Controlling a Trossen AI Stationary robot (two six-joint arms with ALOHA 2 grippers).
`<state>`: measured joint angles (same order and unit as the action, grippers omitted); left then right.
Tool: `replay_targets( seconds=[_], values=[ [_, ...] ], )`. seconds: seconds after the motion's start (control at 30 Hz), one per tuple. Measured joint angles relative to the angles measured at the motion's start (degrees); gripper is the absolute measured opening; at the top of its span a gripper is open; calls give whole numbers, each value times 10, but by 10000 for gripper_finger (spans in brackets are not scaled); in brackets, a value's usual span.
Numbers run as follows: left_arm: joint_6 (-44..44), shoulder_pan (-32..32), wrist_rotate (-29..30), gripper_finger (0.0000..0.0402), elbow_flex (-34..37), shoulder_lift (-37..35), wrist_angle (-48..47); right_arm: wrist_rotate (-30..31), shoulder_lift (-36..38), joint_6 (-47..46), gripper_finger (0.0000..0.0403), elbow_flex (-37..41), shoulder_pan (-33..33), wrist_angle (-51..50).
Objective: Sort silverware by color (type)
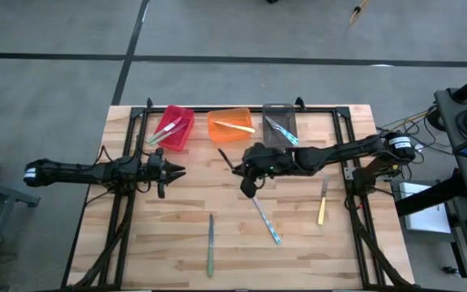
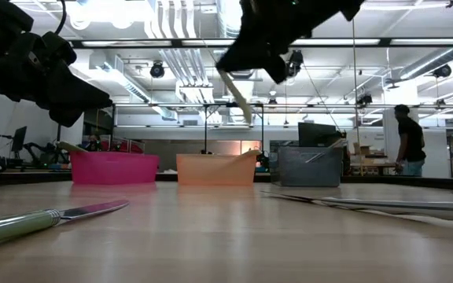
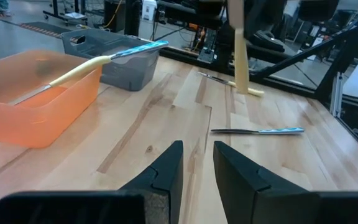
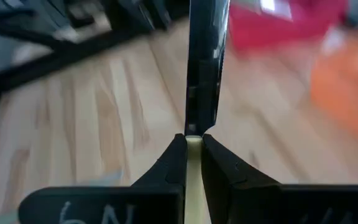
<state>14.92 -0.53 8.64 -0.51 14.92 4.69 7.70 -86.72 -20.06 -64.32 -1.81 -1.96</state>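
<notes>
Right tool [image 1: 247, 188] clenched on a pale yellow utensil [image 4: 193, 180], lifted above bench [image 1: 177, 243] centre; left tool [image 1: 177, 171] at 9 o'clock, fingers slightly apart, grasping nothing. Three utensils lie loose on the bench: green [image 1: 211, 245] at 6, blue [image 1: 267, 221] near centre, yellow [image 1: 322, 207] at 4, with open wood between. Three bins at 12: red bin [image 1: 174, 126] holds green, orange bin [image 1: 230, 126] yellow, grey bin [image 1: 280, 124] blue.

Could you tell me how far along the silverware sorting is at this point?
Partly done: the red bin, orange bin and grey bin each hold utensils. The right gripper is shut on a pale yellow utensil. A green knife, blue utensil and yellow utensil remain on the table.
</notes>
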Motion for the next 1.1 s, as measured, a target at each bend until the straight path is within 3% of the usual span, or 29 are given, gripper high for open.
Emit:
replay_targets(
  seconds=[0.37, 0.6, 0.8, 1.1],
  values=[
    [42, 0, 0, 71, 0, 0, 0, -1, -27, 163, 15, 138, 7, 511],
    [78, 0, 0, 71, 0, 4, 21, -32, -103, 219, 15, 155, 10, 681],
    [70, 0, 16, 71, 0, 4, 41, -34, -113, 261, 15, 85, 17, 654],
    [63, 0, 45, 71, 0, 5, 43, -25, -80, 289, 15, -83, 44, 305]
  ],
)
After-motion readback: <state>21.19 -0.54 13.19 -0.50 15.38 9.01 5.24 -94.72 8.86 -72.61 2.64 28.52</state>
